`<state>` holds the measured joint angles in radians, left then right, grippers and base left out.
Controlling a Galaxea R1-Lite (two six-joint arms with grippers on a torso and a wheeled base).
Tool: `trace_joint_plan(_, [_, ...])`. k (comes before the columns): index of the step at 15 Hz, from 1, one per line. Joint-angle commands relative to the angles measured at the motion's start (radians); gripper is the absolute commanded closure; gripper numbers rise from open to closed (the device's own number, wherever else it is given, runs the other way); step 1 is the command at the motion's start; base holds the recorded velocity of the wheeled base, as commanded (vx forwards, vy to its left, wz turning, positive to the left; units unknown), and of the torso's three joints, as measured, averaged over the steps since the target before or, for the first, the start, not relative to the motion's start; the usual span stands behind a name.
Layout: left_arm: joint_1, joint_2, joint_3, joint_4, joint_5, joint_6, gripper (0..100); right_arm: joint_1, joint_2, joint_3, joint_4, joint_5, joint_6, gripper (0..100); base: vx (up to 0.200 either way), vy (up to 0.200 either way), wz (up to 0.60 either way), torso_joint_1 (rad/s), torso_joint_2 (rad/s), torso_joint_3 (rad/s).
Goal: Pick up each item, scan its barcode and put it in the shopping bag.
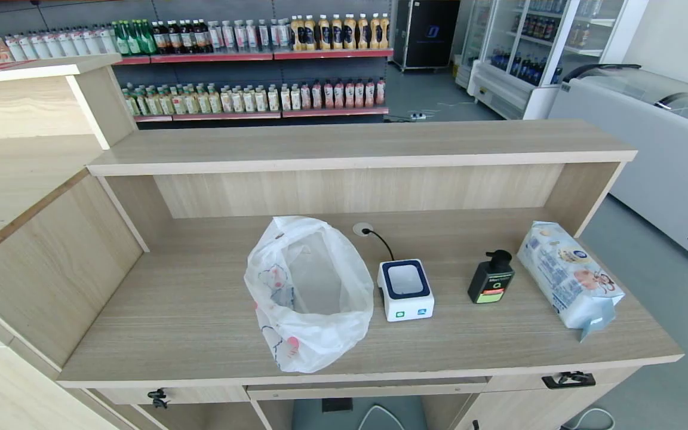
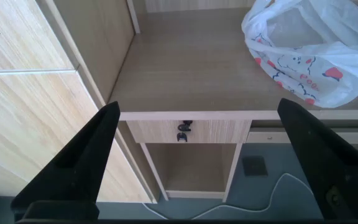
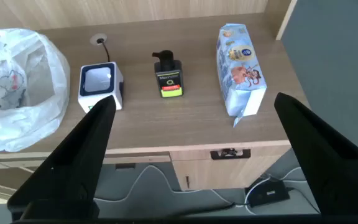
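Shop worktop (image 1: 200, 310): bag (image 1: 308, 292) left of scanner (image 1: 405, 289), stiff pump bottle (image 1: 491, 278) right of it, likely light, grip its flat sides; soft, slippery-looking pack (image 1: 568, 275) farther right; left pincer (image 2: 199, 109) and right pincer (image 3: 196, 101) both apart.

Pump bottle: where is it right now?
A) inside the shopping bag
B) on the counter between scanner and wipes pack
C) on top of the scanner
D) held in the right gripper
B: the pump bottle stands upright on the counter, scanner on one side, wipes pack on the other, touching neither.
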<state>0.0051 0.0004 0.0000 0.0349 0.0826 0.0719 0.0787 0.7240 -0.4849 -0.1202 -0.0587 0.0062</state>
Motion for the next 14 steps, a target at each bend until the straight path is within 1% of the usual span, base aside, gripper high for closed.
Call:
trace_joint_plan(1, [-0.001,0.0,0.0,0.0,0.0,0.0,0,-0.063,0.466,-0.098,-0.245,0.034,-0.037,0,0.0,0.0,0.0,0.0,0.0,0.0])
trace_joint_plan(2, [-0.001,0.0,0.0,0.0,0.0,0.0,0,-0.085,0.531,-0.1,-0.289,0.102,-0.068,0,0.0,0.0,0.0,0.0,0.0,0.0])
trace_joint_plan(5, [-0.001,0.0,0.0,0.0,0.0,0.0,0,-0.203,0.706,-0.095,-0.369,0.211,-0.195,0,0.0,0.0,0.0,0.0,0.0,0.0])
trace_joint_plan(7, [0.001,0.0,0.0,0.0,0.0,0.0,0,-0.255,0.775,-0.095,-0.421,0.304,-0.265,0,0.0,0.0,0.0,0.0,0.0,0.0])
trace_joint_plan(8, [-0.001,0.0,0.0,0.0,0.0,0.0,0,-0.267,0.811,-0.101,-0.44,0.341,-0.295,0,0.0,0.0,0.0,0.0,0.0,0.0])
trace_joint_plan(11, [0.001,0.0,0.0,0.0,0.0,0.0,0,-0.267,0.896,-0.101,-0.45,0.343,-0.308,0,0.0,0.0,0.0,0.0,0.0,0.0])
trace_joint_plan(14, [-0.001,0.0,0.0,0.0,0.0,0.0,0,-0.264,0.992,-0.135,-0.506,0.349,-0.325,0,0.0,0.0,0.0,0.0,0.0,0.0])
